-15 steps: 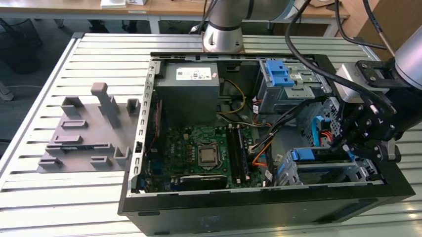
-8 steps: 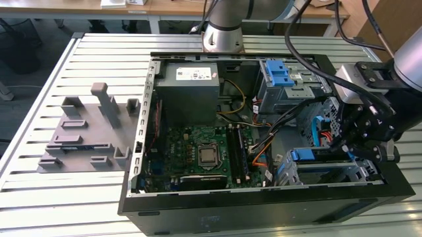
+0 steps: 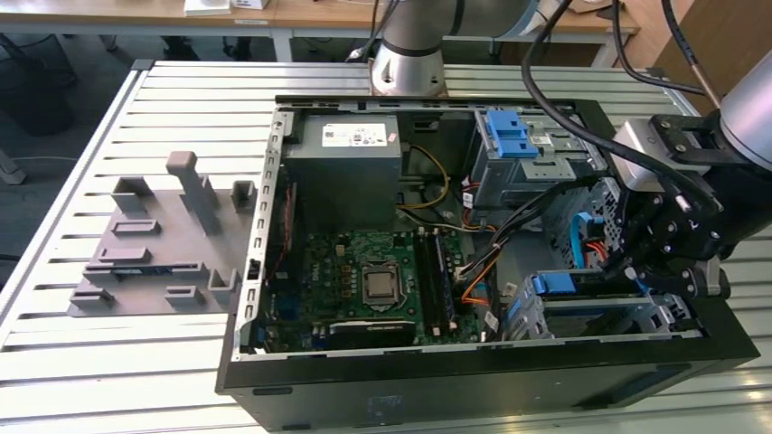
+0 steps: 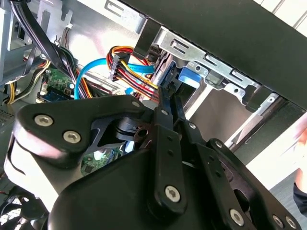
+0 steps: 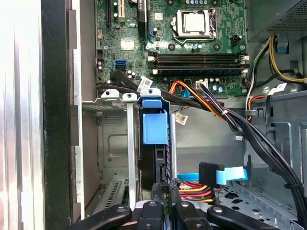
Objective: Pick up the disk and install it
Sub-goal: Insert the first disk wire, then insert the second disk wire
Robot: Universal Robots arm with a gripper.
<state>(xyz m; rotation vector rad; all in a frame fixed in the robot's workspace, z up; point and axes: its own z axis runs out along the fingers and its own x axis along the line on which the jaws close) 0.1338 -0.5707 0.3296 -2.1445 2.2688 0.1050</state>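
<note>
The disk stands on edge in a slot of the grey metal drive cage at the case's corner. Its blue carrier tab faces the motherboard, and its dark body runs back toward my fingers. In the exterior view the blue carrier of the disk sits in the cage at the case's right. My gripper hangs over that cage, with its two thin fingers close together on the disk's near end. In the second wrist view the gripper pinches the edge leading to the blue frame of the disk.
Red, orange and black cables and a light-blue data cable run beside the cage. The motherboard, a grey power-supply box and an upper cage with a blue bracket lie inside the case. A grey fixture stands on the slatted table at the exterior view's left.
</note>
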